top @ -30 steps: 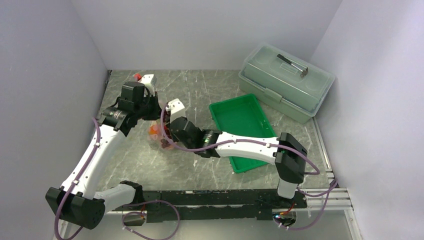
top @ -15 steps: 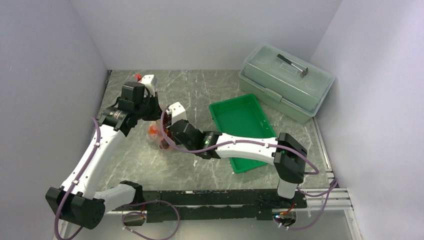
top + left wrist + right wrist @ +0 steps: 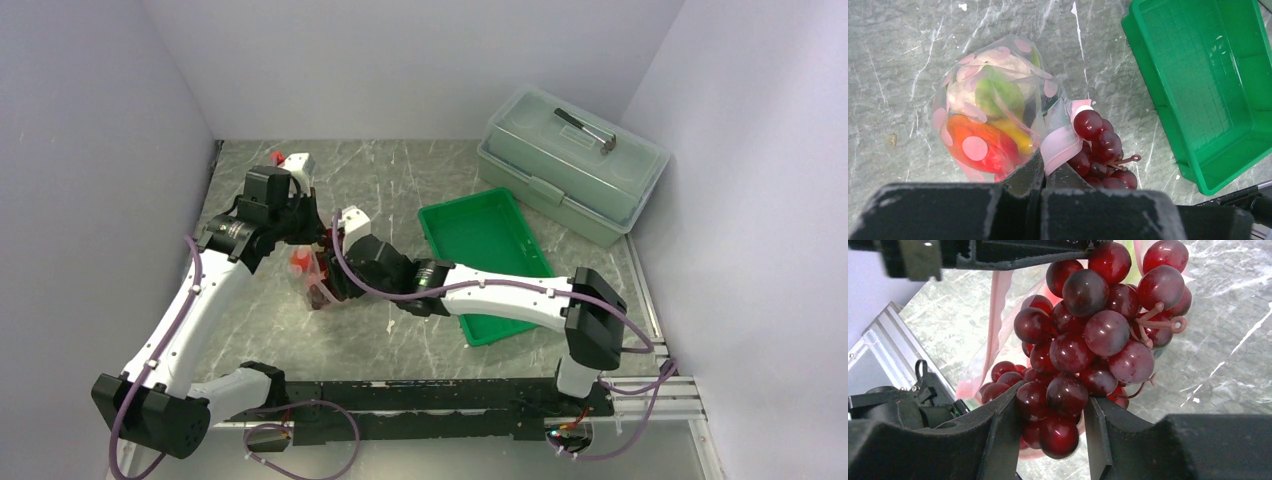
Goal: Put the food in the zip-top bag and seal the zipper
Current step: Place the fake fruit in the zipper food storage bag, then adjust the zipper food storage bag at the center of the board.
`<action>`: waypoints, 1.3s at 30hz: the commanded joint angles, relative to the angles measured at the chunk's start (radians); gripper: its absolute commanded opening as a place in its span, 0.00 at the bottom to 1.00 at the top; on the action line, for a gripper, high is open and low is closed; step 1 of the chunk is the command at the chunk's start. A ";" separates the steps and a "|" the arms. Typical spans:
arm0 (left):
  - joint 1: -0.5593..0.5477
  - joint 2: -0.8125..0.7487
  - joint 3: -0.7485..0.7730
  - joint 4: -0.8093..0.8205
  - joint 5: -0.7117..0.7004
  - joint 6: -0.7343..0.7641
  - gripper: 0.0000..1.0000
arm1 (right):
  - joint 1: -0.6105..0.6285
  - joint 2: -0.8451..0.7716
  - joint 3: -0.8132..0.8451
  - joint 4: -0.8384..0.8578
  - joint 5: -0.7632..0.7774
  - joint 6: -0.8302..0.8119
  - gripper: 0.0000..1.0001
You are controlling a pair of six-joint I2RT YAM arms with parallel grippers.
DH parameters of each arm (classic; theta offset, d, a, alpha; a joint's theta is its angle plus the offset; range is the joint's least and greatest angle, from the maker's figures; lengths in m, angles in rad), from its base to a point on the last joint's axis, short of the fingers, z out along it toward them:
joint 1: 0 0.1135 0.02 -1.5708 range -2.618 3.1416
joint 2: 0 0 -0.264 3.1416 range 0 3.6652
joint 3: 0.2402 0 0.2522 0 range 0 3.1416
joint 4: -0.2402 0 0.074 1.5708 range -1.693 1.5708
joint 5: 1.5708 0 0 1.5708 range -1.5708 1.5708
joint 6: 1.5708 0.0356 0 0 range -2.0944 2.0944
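The clear zip-top bag (image 3: 955,80), dotted pink, lies on the marble top. It holds food: a red-orange fruit (image 3: 998,150), a yellow piece (image 3: 1015,136) and a white-and-green vegetable (image 3: 993,90). My left gripper (image 3: 1043,167) is shut on the bag's mouth, pinching the pinkish zipper (image 3: 1060,145). The dark red grape bunch (image 3: 1083,335) sits right at that mouth, beside the strip. My right gripper (image 3: 1053,425) has its fingers spread on either side of the bunch's lowest grapes, with a thin gap at the right finger. From above, both grippers meet at the bag (image 3: 310,275).
A green tray (image 3: 485,235) lies beneath the right forearm, also seen from the left wrist (image 3: 1208,75). A pale green lidded box (image 3: 570,165) stands at the back right. Walls close in the left, back and right sides.
The right arm has shifted a little toward the front, with the grapes still at the bag's mouth, and its fingers have spread wider. The left gripper still holds the bag's edge.
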 commanded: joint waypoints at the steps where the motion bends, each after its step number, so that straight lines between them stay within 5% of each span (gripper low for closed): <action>1: 0.006 -0.024 0.015 0.087 0.009 -0.006 0.00 | 0.016 -0.071 0.011 -0.022 -0.006 0.024 0.51; 20: 0.007 -0.025 0.014 0.087 0.011 -0.007 0.00 | 0.010 -0.198 -0.022 -0.123 0.261 0.099 0.58; 39: 0.007 -0.020 0.013 0.087 0.013 -0.007 0.00 | -0.065 -0.190 -0.232 0.041 0.135 0.422 0.49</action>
